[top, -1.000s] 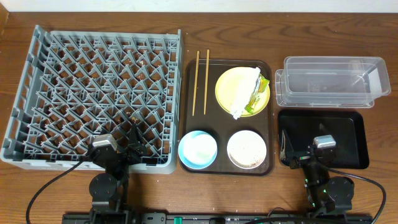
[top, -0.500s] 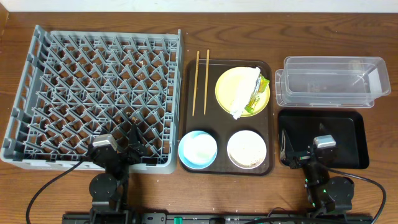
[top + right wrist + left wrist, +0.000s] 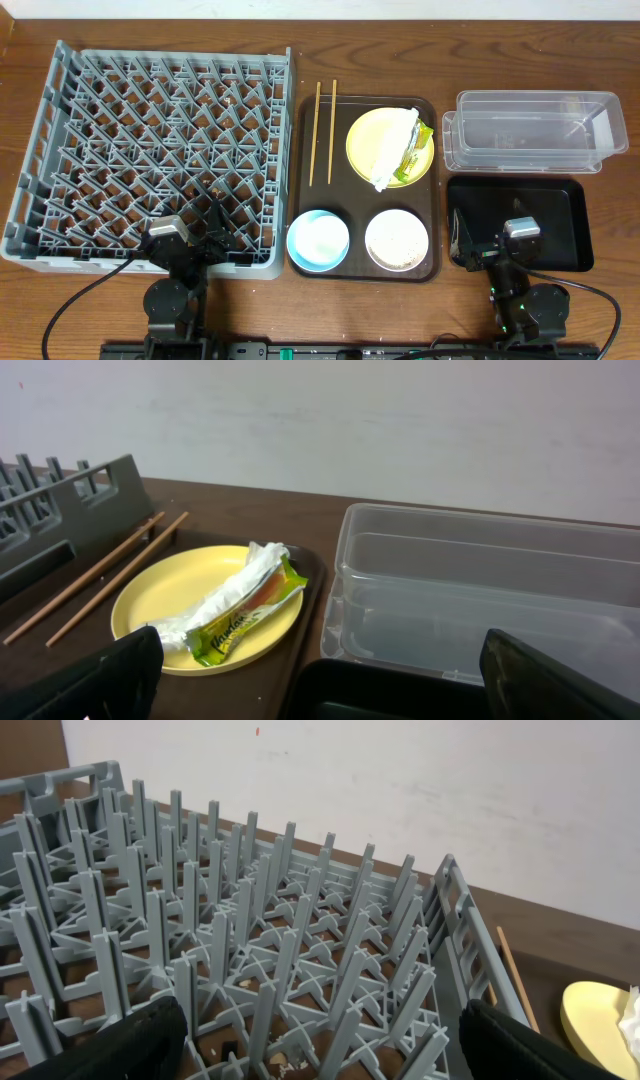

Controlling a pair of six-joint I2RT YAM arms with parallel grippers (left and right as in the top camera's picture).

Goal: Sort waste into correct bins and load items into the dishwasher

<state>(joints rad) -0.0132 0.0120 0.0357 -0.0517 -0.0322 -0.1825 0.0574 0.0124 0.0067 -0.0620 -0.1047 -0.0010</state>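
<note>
Napkin [image 3: 392,150] and wrapper [image 3: 415,152] lie lengthwise on the yellow plate [image 3: 362,140], ahead and left of the right tool [image 3: 462,245], the nearer one, open and empty. Left tool [image 3: 220,238], also open, hangs over the rack [image 3: 150,130].

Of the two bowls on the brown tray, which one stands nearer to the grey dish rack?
The light blue bowl, at the tray's front left corner; the white bowl sits to its right.
</note>
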